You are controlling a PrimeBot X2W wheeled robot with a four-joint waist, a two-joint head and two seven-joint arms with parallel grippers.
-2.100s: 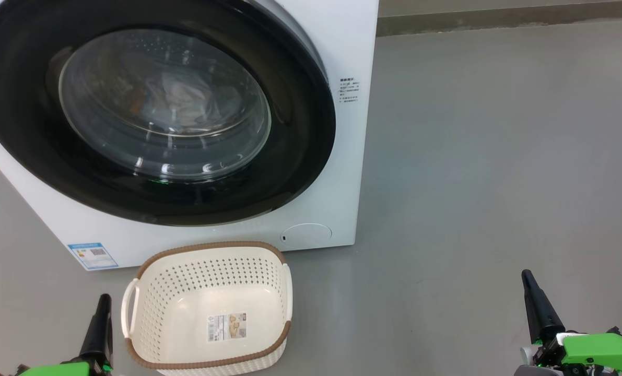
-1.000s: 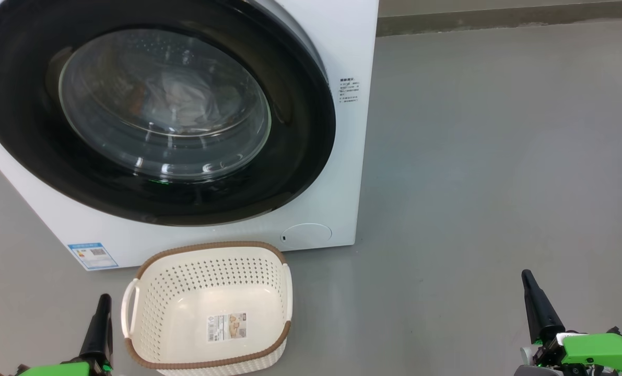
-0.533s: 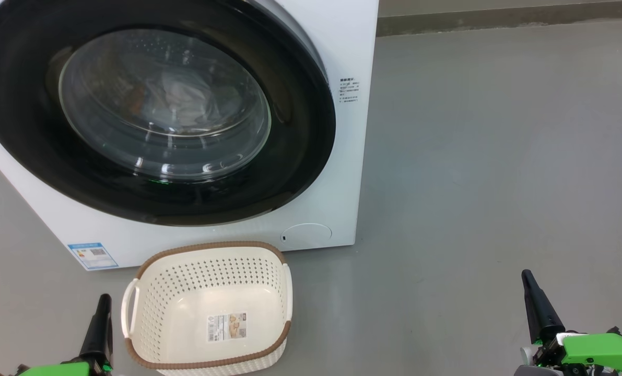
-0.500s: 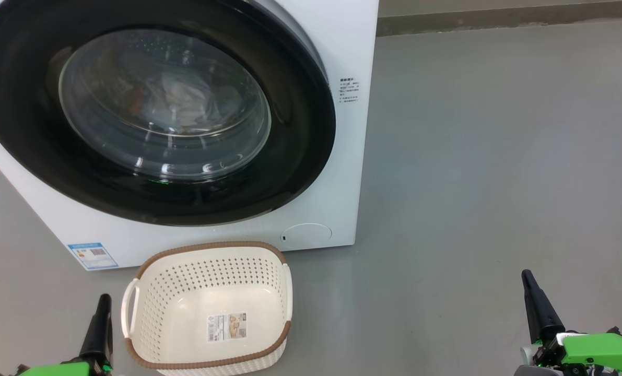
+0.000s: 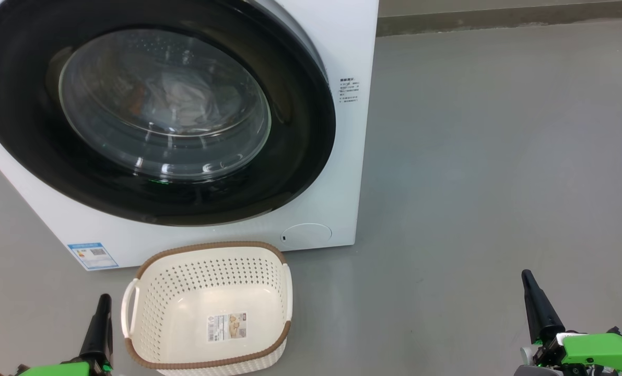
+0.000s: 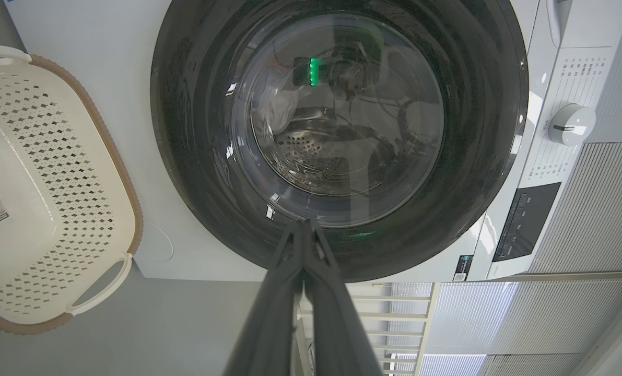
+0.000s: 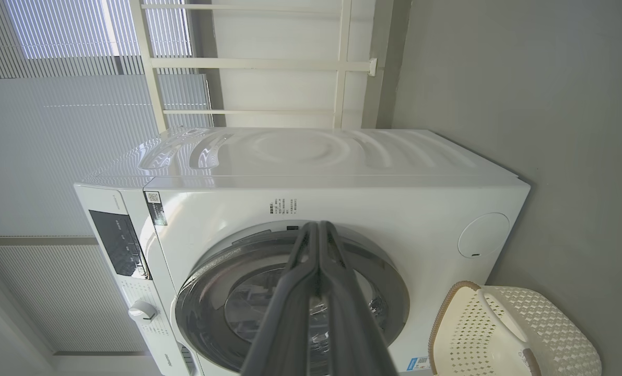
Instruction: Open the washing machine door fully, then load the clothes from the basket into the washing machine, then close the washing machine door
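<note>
Head view, we log no change: washing machine door (image 5: 290, 156) shut, clothes (image 5: 183, 102) inside, basket (image 5: 209, 245) empty, left fingers (image 5: 97, 329) and right fingers (image 5: 538, 308) closed, empty; apparently done.

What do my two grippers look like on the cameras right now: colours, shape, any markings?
The left gripper and right gripper match. Each has two long, dark grey fingers that taper to a narrow tip. Behind the fingers is a bright green housing with black fittings and a small white part. I can make out no markings or cables.
</note>
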